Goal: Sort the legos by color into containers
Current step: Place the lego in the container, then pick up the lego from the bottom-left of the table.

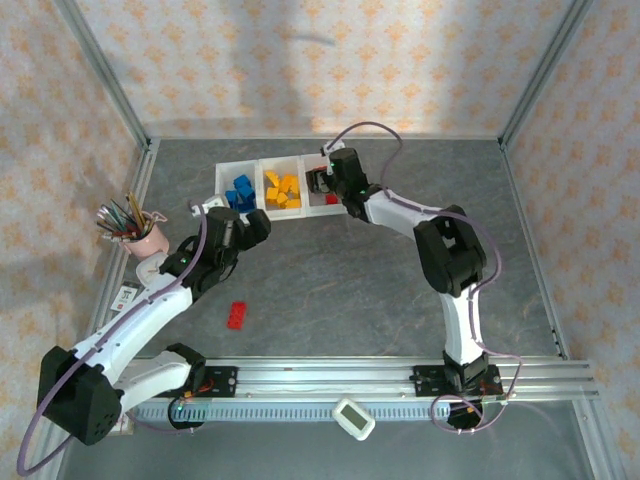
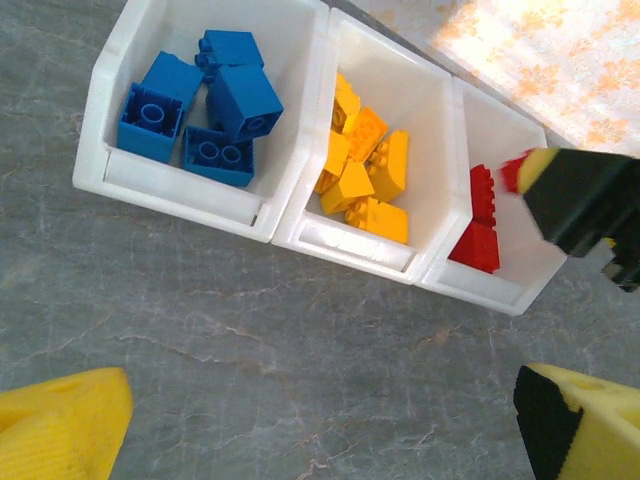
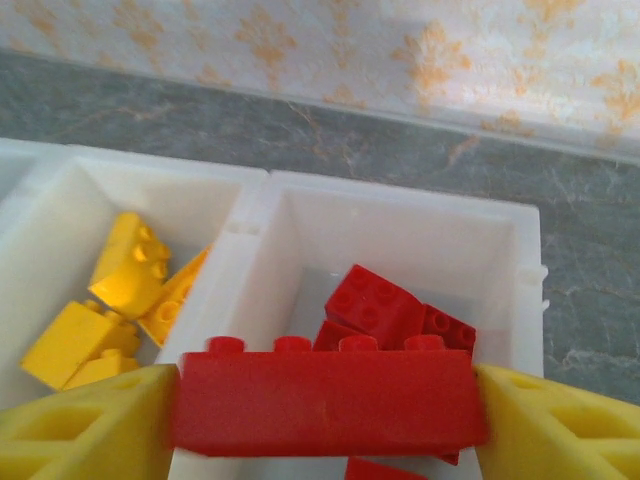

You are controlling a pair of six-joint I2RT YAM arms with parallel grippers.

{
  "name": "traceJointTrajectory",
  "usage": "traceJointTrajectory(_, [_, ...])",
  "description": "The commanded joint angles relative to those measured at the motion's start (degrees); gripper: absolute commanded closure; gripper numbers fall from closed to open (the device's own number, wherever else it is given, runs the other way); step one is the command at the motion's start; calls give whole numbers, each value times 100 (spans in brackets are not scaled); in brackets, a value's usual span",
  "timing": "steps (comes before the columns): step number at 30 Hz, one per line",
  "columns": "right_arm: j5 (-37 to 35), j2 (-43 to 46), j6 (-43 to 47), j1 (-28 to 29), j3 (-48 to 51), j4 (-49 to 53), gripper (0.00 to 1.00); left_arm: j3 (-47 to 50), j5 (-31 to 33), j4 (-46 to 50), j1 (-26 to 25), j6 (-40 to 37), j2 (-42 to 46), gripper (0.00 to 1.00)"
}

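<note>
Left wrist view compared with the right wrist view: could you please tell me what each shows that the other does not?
Left wrist: the blue legos and the open left claw. Right wrist: the full grip, right claw shut on a long red lego, four studs up, over the red bin. Both: the yellow legos, loose red legos and the white containers.

No legible text or labels anywhere.

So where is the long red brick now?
In the right wrist view, the long red brick is clamped between the right gripper's fingers, above the rightmost bin.
</note>
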State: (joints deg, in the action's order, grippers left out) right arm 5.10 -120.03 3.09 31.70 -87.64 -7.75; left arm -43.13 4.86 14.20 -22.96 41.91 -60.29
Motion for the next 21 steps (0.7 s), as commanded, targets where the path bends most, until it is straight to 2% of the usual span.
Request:
traceJointTrajectory(1, [-269,53,-75,-41,-298,300,20,-184,-29,-296,64,-113,-76,1])
traceJointTrajectory(3, [-237,205,-81,-41,-239,305,17,-222,-21,-246,64,-114,-96,1])
traceJointTrajectory(9, [-36,874,-140,117,286,445,17,-166,123,-116,72,-131,193,1])
traceJointTrajectory(21, [307,2188,-424,1242,2074,325,15,248,519,877,99,23,1508,1])
